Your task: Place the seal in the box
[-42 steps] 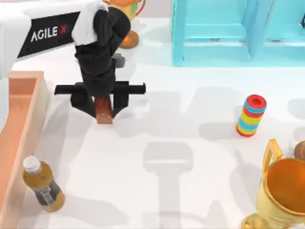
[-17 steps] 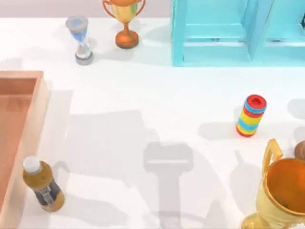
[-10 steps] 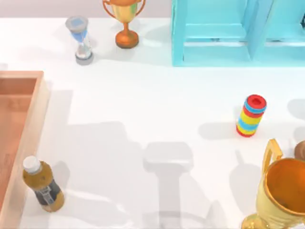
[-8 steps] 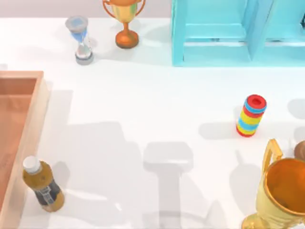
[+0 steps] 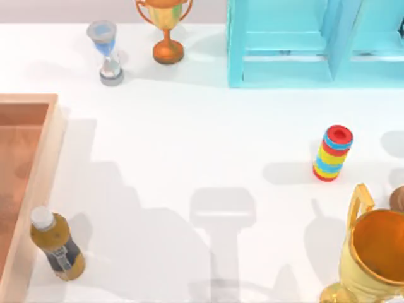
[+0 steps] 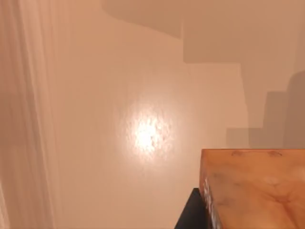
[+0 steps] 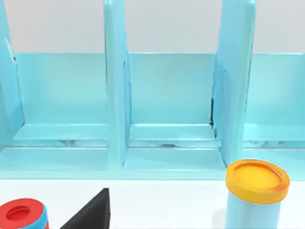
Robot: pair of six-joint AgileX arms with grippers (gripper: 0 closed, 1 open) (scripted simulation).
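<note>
Seal (image 6: 252, 188) close under the left wrist camera, above the box (image 5: 38, 164) floor, apparently carried there for release. Beside the seal, one dark finger (image 6: 190, 212) of the left claw; grip cannot be told. Right claw's finger (image 7: 90, 212) facing the shelf (image 7: 167, 109), apparently parked.

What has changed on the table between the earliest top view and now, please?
The left arm and the seal it gripped have left mid-table; the left wrist view shows the seal over the box floor, a dark tool part beside it. Bottle, striped cylinder, trophies and shelf stayed put.
</note>
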